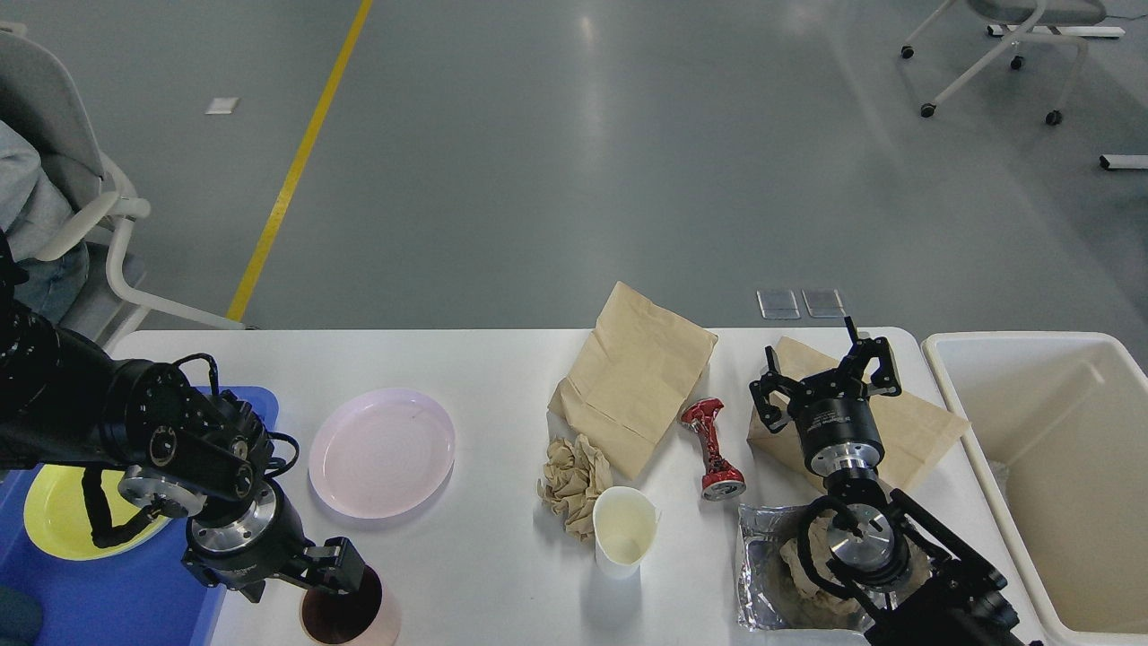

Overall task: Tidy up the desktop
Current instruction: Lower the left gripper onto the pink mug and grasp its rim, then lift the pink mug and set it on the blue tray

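— So, what lies around on the head view?

— On the left a blue tray (134, 601) holds a yellow plate (54, 520), partly covered by the left arm. Just beside the tray a pink plate (383, 451) rests, and near the front edge stands a pink cup (359, 619) with a dark inside. In the middle there is a brown paper bag (637, 377), a crumpled brown paper (572, 483), a white cup (623, 529) and a crushed red can (711, 449). A second paper bag (915, 422) lies under the right gripper (827, 381), and a foil wrapper (771, 565) is near the front. A cream bin (1040, 467) stands at the right end.

— And the desktop (502, 377) itself?

— It is white, smooth, with rounded corners, and it fills the lower half of the picture under all these things.

— How are the grippers?

— The right gripper has its fingers spread wide, above the second bag, and holds nothing. The left gripper (309, 583) is down at the pink cup; one finger seems to be at the rim, but I cannot tell if it grips.

— What is hard to see?

— The pink cup is cut by the lower edge, and the right arm hides part of the foil.
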### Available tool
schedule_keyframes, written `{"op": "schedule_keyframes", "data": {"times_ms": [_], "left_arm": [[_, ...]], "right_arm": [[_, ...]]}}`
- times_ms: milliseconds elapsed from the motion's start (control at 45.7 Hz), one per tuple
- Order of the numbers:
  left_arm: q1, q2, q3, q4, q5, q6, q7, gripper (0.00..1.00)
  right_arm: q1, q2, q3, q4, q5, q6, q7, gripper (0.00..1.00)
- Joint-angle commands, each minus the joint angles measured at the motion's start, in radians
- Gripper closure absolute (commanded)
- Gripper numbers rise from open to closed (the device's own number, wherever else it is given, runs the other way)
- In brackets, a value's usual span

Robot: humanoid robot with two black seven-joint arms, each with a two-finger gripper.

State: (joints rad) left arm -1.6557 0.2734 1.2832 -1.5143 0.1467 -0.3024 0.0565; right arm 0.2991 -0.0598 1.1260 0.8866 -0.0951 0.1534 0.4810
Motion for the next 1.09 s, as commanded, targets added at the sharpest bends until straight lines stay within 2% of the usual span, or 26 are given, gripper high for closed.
{"op": "schedule_keyframes", "data": {"times_ms": [0,131,263,438,700,941,1072], "left_arm": [[0.036,-0.016,-0.013,0.006,0.016,0.042,0.0,0.13],[0.06,-0.025,-0.012,0.014,0.024,0.083,0.003,0.24],[0.088,-0.034,-0.015,0.029,0.022,0.091,0.005,0.32],[0.097,-0.042,-0.018,0.036,0.005,0.089,0.019,0.7],[0.099,-0.037,-0.016,0.036,0.005,0.083,0.022,0.98],[0.083,-0.02,-0.018,0.034,-0.01,0.059,0.019,1.0],[-0.005,0.024,-0.01,0.033,-0.029,-0.047,0.017,1.0]], "right_arm": [[0.0,0.0,0.0,0.0,0.0,0.0,-0.001,0.0],[0.0,0.0,0.0,0.0,0.0,0.0,-0.001,0.0],[0.0,0.0,0.0,0.0,0.0,0.0,0.001,0.0],[0.0,0.0,0.0,0.0,0.0,0.0,-0.001,0.0],[0.0,0.0,0.0,0.0,0.0,0.0,0.001,0.0],[0.0,0.0,0.0,0.0,0.0,0.0,0.001,0.0],[0.0,0.0,0.001,0.0,0.0,0.0,-0.001,0.0]]}}
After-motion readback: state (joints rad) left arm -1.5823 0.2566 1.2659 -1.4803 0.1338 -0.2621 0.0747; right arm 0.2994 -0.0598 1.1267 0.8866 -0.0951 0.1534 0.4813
